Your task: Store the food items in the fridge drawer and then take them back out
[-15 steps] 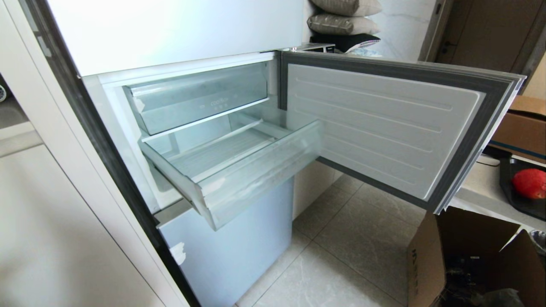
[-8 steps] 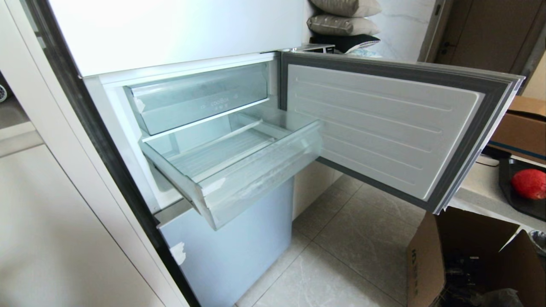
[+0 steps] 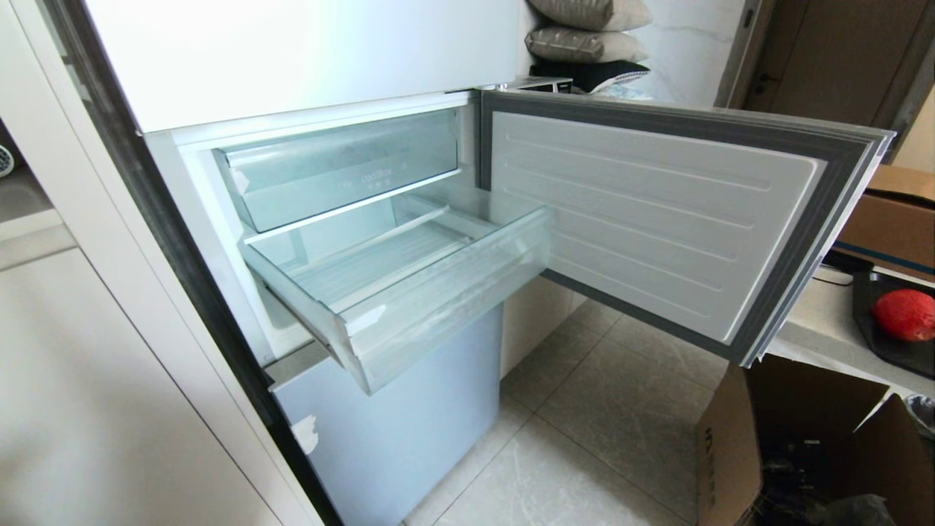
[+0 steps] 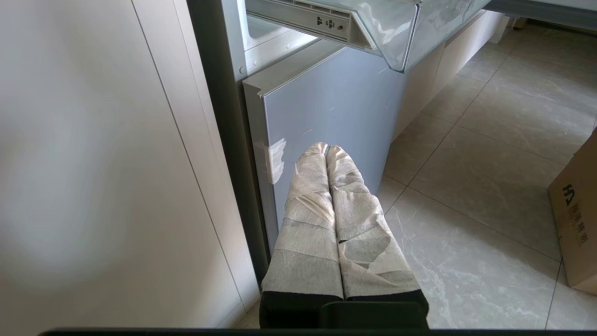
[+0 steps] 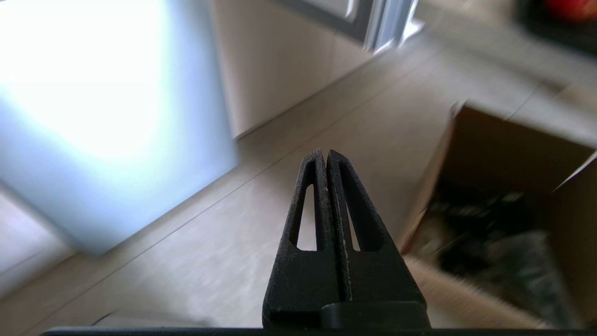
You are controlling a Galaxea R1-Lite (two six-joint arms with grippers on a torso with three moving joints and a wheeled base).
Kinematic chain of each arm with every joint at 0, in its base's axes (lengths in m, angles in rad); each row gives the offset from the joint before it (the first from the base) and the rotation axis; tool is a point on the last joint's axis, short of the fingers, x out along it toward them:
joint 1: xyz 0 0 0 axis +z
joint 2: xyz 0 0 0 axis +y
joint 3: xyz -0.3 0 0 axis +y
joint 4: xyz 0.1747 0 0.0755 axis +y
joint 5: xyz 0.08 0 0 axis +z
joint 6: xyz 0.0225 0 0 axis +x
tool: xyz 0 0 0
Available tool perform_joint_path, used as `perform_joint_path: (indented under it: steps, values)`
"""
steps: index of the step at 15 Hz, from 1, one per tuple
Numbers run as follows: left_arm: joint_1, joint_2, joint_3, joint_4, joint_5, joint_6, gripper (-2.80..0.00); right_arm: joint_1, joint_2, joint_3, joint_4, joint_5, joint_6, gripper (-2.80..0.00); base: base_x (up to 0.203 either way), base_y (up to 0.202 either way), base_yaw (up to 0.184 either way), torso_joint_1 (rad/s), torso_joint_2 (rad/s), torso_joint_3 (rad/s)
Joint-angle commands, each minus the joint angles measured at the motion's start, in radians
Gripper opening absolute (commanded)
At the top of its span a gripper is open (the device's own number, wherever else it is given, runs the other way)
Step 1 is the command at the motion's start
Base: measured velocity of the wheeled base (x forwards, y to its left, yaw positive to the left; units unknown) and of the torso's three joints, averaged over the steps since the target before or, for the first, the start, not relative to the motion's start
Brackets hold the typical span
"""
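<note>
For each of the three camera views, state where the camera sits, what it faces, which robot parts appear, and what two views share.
Head view: on the robot's head, looking down at the open fridge drawer, empty; no robot part shows.
Left wrist view: behind the shut, tape-wrapped left tool, facing the lower fridge front and floor.
Right wrist view: behind the shut right tool, facing floor and cardboard box.
Shared: head and left wrist views both show the drawer's front corner.

food item: bright red | tray: black | fridge drawer: clear, ribbed
</note>
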State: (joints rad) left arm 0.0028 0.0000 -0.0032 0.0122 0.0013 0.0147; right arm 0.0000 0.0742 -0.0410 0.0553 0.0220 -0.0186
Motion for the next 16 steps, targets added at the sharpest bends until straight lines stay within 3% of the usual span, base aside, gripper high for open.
perform_joint_path:
  steps: [1, 4, 11, 16]
  values:
    - [0.000, 0.000, 0.000, 0.000, 0.000, 0.000, -2.80, 0.007, -0.076, 0.044, -0.052, -0.010, -0.053, -2.80, 0.000, 0.000, 0.000, 0.000, 0.00, 0.000]
    - [0.000, 0.000, 0.000, 0.000, 0.000, 0.001, -2.80, 0.008, -0.074, 0.041, -0.054, -0.008, -0.067, -2.80, 0.000, 0.000, 0.000, 0.000, 0.00, 0.000]
    - [0.000, 0.000, 0.000, 0.000, 0.000, -0.001, -2.80, 0.008, -0.074, 0.041, -0.055, -0.016, -0.018, -2.80, 0.000, 0.000, 0.000, 0.000, 0.00, 0.000]
    - [0.000, 0.000, 0.000, 0.000, 0.000, 0.000, -2.80, 0.008, -0.074, 0.041, -0.055, -0.016, -0.015, -2.80, -0.001, -0.010, 0.137, 0.002, 0.00, 0.001]
